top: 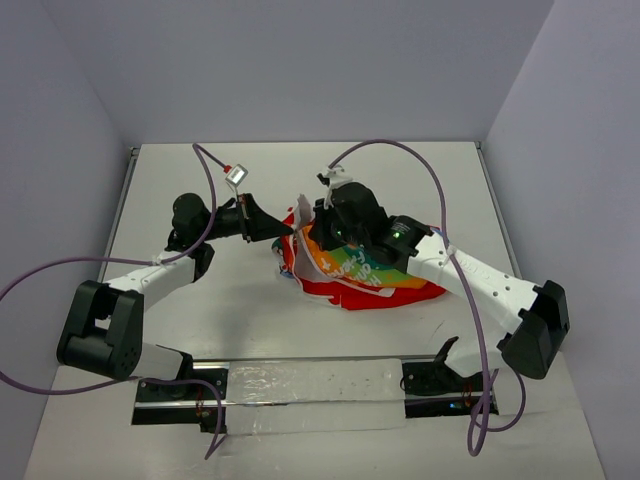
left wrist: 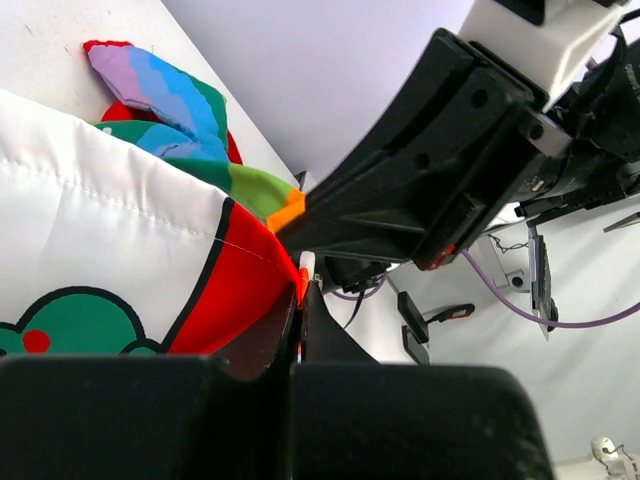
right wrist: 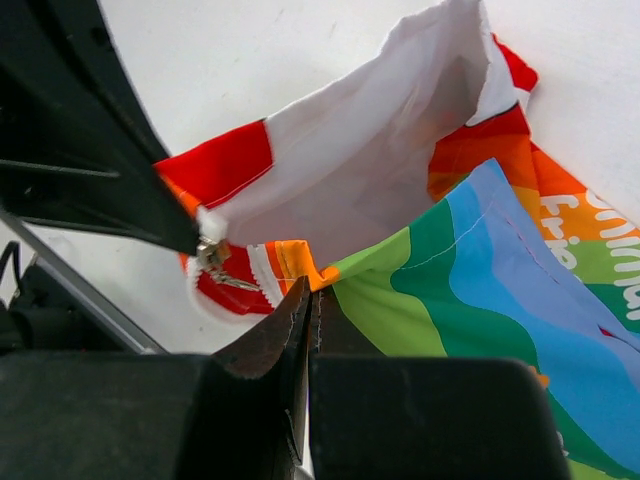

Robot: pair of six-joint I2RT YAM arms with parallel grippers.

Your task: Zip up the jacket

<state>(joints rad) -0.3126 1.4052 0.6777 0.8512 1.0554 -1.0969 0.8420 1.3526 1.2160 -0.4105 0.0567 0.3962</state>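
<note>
The jacket [top: 370, 282] lies crumpled at the middle of the table [top: 220, 320], with a rainbow panel facing up. The left gripper [left wrist: 300, 292] is clamped fully closed on a red corner at the jacket's left side, where a metal zipper pull [right wrist: 215, 258] hangs just beside its fingertips. The right gripper [right wrist: 312, 300], also fully closed, pinches the orange-and-green edge of the rainbow panel near the left gripper.

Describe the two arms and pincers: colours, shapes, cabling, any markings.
Both alike: white links, black joint housings. Left arm and right arm each trail a purple cable. A green light glows near the right wrist. Left pincer and right pincer have black, wedge-shaped fingers. No printed markings legible.
</note>
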